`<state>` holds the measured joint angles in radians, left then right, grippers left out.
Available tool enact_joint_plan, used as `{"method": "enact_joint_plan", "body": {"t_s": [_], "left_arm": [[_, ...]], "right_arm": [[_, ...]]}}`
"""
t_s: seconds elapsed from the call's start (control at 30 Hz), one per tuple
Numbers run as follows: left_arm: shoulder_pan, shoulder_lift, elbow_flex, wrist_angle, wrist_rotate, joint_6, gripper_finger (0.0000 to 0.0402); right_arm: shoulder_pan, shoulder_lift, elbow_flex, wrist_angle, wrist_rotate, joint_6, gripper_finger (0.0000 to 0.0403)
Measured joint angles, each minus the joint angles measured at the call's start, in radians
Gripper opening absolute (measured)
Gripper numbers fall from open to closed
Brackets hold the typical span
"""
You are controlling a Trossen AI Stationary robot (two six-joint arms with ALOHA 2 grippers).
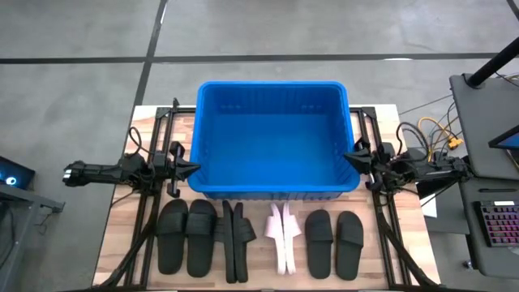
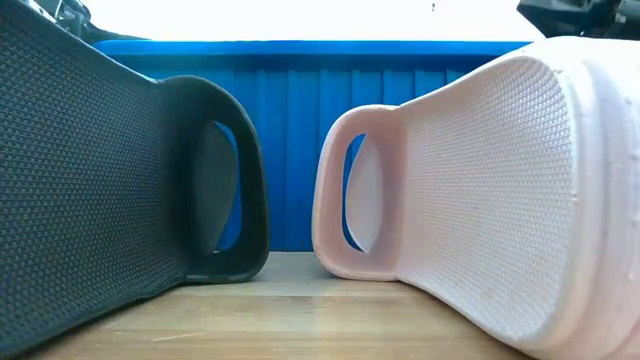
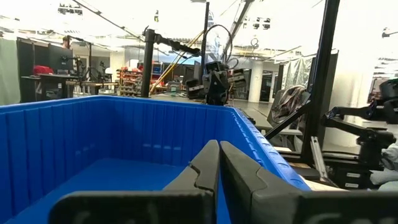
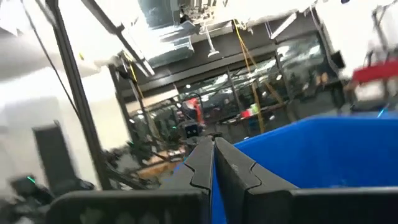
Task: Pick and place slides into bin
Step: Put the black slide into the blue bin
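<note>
One blue bin [image 1: 272, 138] is sitting at twelve o'clock on the one wooden table [image 1: 113, 255], and the shoes are lining up along six o'clock. I'm counting eight slides in all. Six black slides are showing: two lying flat at seven o'clock [image 1: 186, 237], two standing on edge just beside them [image 1: 235, 242], and two more lying flat at five o'clock [image 1: 334, 242]. Two pale pink slides [image 1: 281, 237] are standing on edge at six o'clock, between the black ones. Two arms are showing, one left gripper [image 1: 193, 169] at nine o'clock and one right gripper [image 1: 349, 156] at three o'clock. Nothing is counting inside the bin.
</note>
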<state>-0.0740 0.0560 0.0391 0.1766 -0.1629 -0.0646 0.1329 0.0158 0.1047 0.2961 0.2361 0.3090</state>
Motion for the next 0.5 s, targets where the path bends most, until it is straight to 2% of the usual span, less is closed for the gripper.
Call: {"method": "enact_joint_plan", "body": {"t_s": [0.1,0.27,0.5], "left_arm": [[0.001,-0.003,0.000,0.008,-0.062,0.000,0.0000],[0.001,-0.004,0.000,0.018,-0.079,-0.004,0.0000],[0.001,-0.001,0.000,0.056,-0.108,-0.017,0.0000]], "right_arm": [[-0.001,0.005,0.000,0.047,0.064,0.111,0.0008],[-0.002,0.007,0.000,0.155,0.187,0.139,0.0008],[-0.002,0.007,0.000,0.299,0.183,0.136,0.0008]]}}
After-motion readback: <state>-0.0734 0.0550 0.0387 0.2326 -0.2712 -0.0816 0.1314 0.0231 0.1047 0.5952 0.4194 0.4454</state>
